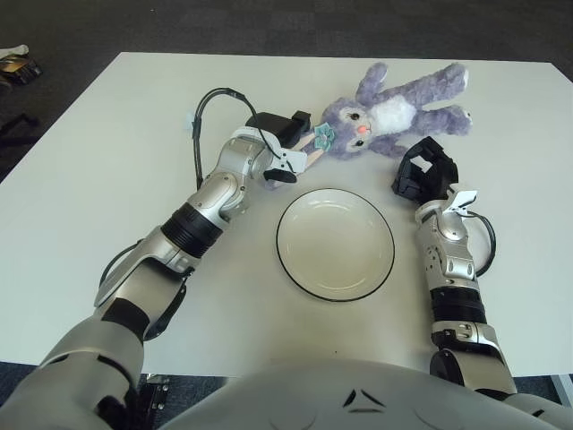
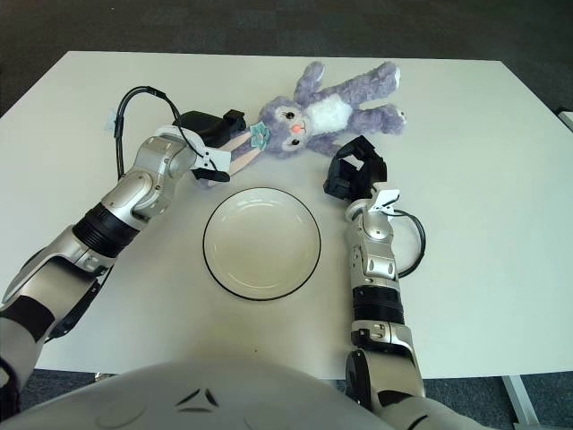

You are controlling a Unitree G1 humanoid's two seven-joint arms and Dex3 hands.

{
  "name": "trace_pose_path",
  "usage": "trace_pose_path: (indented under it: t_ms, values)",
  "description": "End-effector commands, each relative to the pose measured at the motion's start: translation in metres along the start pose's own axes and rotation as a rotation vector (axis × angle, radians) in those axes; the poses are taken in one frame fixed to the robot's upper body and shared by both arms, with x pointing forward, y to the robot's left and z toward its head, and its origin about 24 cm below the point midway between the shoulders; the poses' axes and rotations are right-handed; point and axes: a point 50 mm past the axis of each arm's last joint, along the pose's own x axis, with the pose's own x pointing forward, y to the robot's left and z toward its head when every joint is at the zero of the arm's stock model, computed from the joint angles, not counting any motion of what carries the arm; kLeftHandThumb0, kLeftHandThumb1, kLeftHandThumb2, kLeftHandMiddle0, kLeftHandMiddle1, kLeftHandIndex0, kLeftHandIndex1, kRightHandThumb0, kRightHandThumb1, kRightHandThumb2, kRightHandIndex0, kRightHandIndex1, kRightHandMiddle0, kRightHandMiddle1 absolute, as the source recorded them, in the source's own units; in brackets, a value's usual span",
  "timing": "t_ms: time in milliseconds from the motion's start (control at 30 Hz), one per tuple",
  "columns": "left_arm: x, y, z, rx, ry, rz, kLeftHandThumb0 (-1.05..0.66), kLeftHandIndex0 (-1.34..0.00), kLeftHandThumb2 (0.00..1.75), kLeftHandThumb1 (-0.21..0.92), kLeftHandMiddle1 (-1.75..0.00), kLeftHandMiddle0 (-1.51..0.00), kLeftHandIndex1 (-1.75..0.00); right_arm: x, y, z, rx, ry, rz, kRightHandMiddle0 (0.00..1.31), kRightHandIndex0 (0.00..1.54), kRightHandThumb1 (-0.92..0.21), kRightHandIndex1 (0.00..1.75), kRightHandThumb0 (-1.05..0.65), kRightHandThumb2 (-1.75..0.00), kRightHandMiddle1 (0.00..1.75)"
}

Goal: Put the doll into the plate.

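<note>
Bright, even overhead light, no harsh glare. The white table reads slightly blown out toward 12 o'clock. Soft short shadows sit under the arms and around the plate rim. The dark floor at 11 o'clock loses detail. Focus is sharp across the centre; the robot's torso at 6 o'clock is soft.

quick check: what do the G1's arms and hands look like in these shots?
Both arms are silver-grey metal segments with black joint bands. The left hand and right hand are black, three-fingered, each with a small white tag at the wrist. Black cables loop beside each forearm.
</note>
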Motion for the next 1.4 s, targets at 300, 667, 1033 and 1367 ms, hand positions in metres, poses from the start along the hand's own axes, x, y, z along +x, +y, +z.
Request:
trace_pose_path:
  t_ms: [300, 667, 1033, 1367]
  values:
    - [-0.001, -0.010, 0.006, 0.082, 0.066, 0.055, 0.49, 0.00, 1.43, 0.22, -1.74, -0.68, -0.96, -0.011, -0.003, -0.021, 0.028, 0.100, -0.039, 0.64, 1.08, -0.28, 1.75, -0.49, -1.36, 1.75]
    - [0.002, -0.018, 0.007, 0.113, 0.075, 0.115, 0.51, -0.09, 1.46, 0.20, -1.75, -0.70, -1.53, -0.012, -0.003, -0.019, 0.053, 0.090, -0.031, 0.62, 1.08, -0.31, 1.75, -0.48, -1.33, 1.75]
    - [0.006, -0.024, 0.003, 0.175, 0.034, 0.143, 0.01, -0.51, 1.37, 0.27, -1.75, -0.53, -1.74, -0.012, -0.002, -0.017, 0.068, 0.072, -0.023, 0.61, 1.08, -0.31, 1.75, -0.48, -1.32, 1.75]
    - [0.007, -0.026, 0.001, 0.190, 0.019, 0.178, 0.00, -0.58, 1.47, 0.19, -1.75, -0.59, -1.75, -0.012, 0.000, -0.011, 0.052, 0.045, -0.015, 0.59, 1.06, -0.34, 1.75, -0.47, -1.29, 1.75]
